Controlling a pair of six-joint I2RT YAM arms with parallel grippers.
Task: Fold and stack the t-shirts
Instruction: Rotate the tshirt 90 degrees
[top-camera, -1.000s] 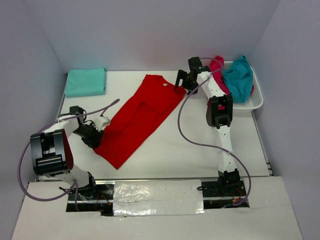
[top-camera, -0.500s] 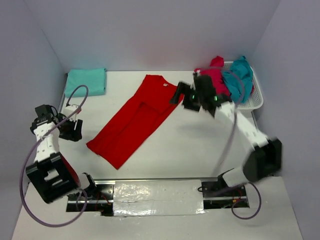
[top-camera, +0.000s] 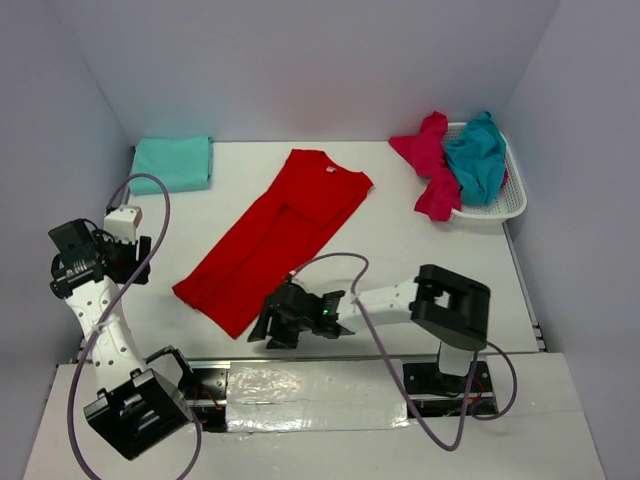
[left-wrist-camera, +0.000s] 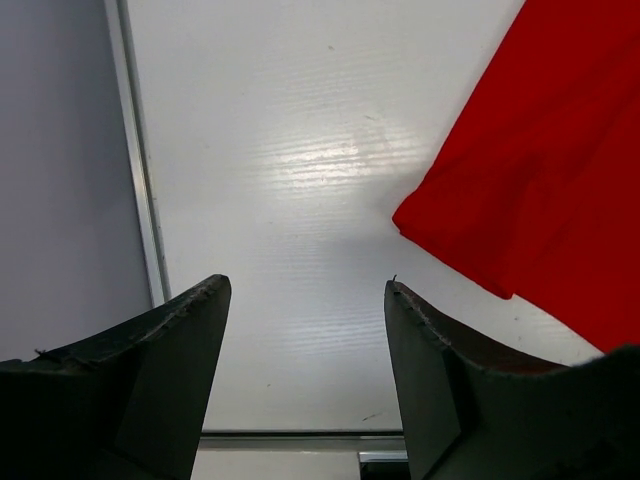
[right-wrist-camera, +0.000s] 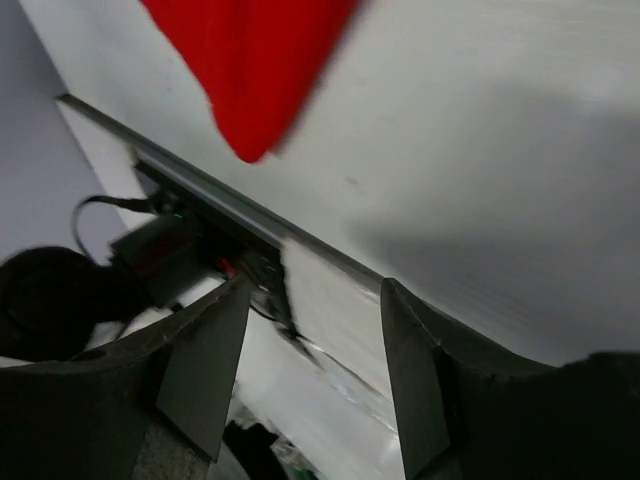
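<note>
**Left gripper.** The left gripper (top-camera: 138, 258) (left-wrist-camera: 305, 288) is held above the table (top-camera: 400, 270) with its fingers (left-wrist-camera: 160, 360) set wide apart. Nothing is held between them; only bare table surface is seen in the gap. The red t-shirt (top-camera: 280, 235) (left-wrist-camera: 530, 160) lies ahead of the fingers and off to their right side, clear of both fingertips. The table's side rail runs just outside the opposite finger.

**Right gripper.** The right gripper (top-camera: 265, 328) (right-wrist-camera: 312, 285) is positioned low over the near edge of the table. Its fingers (right-wrist-camera: 415, 370) are parted and nothing is gripped. In the blurred right wrist view, the near corner of the red t-shirt (right-wrist-camera: 255, 60) is seen ahead of the fingertips, apart from them. The table's edge rail crosses just beyond the fingertips.

**Task items.** The red t-shirt is spread flat and diagonally on the table, between the two grippers. A folded teal t-shirt (top-camera: 172, 163) rests at the far corner, well beyond the left fingers. A magenta t-shirt (top-camera: 430, 165) hangs over the rim of the basket (top-camera: 500, 210) onto the table, and a crumpled teal t-shirt (top-camera: 478, 155) lies in the basket. Both are well apart from the right fingers.
</note>
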